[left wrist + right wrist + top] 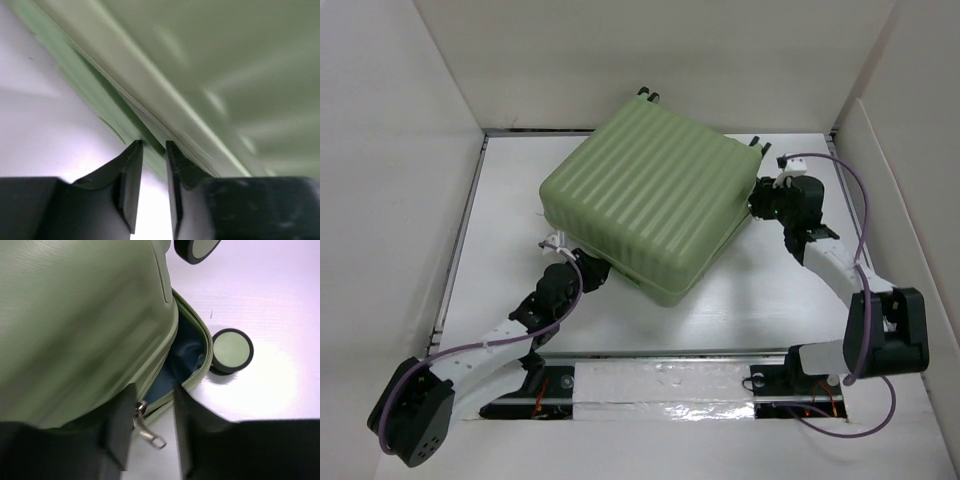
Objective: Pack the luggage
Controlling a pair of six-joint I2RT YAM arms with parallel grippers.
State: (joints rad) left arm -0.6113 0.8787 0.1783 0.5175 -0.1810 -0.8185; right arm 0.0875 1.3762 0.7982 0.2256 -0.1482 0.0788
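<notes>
The light-green ribbed luggage (645, 205) lies flat in the middle of the table with its lid down. My left gripper (594, 268) is at its near-left edge. In the left wrist view the fingers (131, 165) stand a narrow gap apart, with nothing between them, and their tips are at the seam of the luggage (210, 75). My right gripper (758, 200) is at the right side. It is open (152, 395) around the metal zipper pull (148, 433), which hangs beside the left finger. The zip gapes there and shows blue lining (182, 355).
Two black-and-green wheels (231, 351) (197, 247) stick out by the right gripper. White walls (380, 200) enclose the table on the left, back and right. A metal rail with foil tape (660, 385) runs along the near edge between the arm bases.
</notes>
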